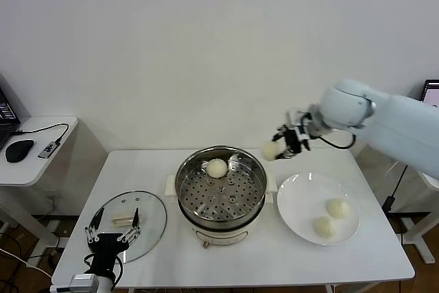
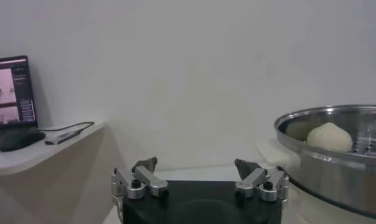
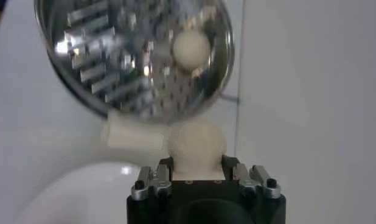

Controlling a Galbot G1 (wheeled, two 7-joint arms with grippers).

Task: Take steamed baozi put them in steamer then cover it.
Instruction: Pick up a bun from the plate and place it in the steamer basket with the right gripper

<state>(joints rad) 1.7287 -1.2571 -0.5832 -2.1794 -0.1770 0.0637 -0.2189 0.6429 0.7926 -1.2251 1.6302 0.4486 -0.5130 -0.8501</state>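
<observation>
White wall [image 1: 206,46], white table [image 1: 357,265], side desk [image 1: 34,162]

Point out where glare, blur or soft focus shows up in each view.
Head view: evenly lit, with only faint reflections on the clear glass lid. Left wrist view: dim, the open left hand sharp, the glowing monitor soft. Right wrist view: the shiny round steel steamer basket is smeared with bright glare streaks, and the cream-white round bun in the right hand is soft.

The right gripper's [image 3: 197,173] fingertips hide behind the baozi [image 3: 196,146] between them; the steamer's [image 3: 84,91] rim runs off-frame beyond it.
</observation>
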